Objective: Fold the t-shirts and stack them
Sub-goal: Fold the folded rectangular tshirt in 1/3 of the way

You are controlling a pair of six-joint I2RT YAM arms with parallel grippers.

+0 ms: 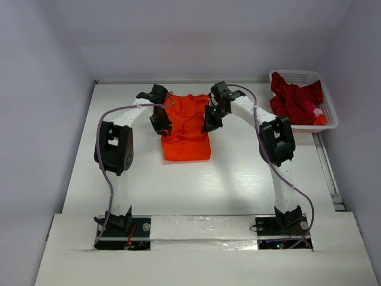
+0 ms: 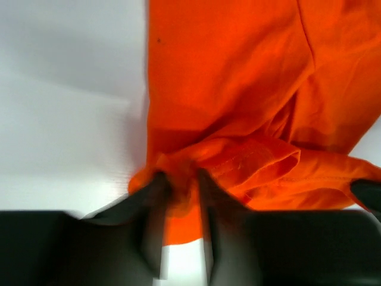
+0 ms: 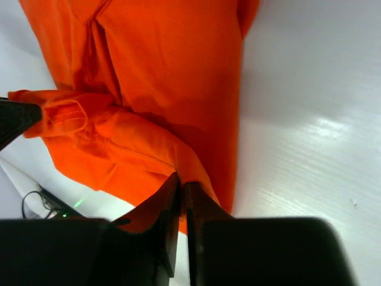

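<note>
The orange t-shirt (image 1: pixel 186 134) lies partly folded in the middle of the table, its far part bunched up. My left gripper (image 1: pixel 161 123) is at its far left edge. In the left wrist view the jaws (image 2: pixel 178 179) stand slightly parted, blurred, with a fold of orange t-shirt (image 2: pixel 238 89) between the tips. My right gripper (image 1: pixel 211 122) is at the far right edge. In the right wrist view it (image 3: pixel 181 182) is pinched shut on a fold of the orange t-shirt (image 3: pixel 172 65). Dark red t-shirts (image 1: pixel 294 98) lie heaped in the basket.
A white latticed basket (image 1: pixel 297 74) stands at the back right corner of the table. White walls close in the table on the left, back and right. Both arm bases sit at the near edge.
</note>
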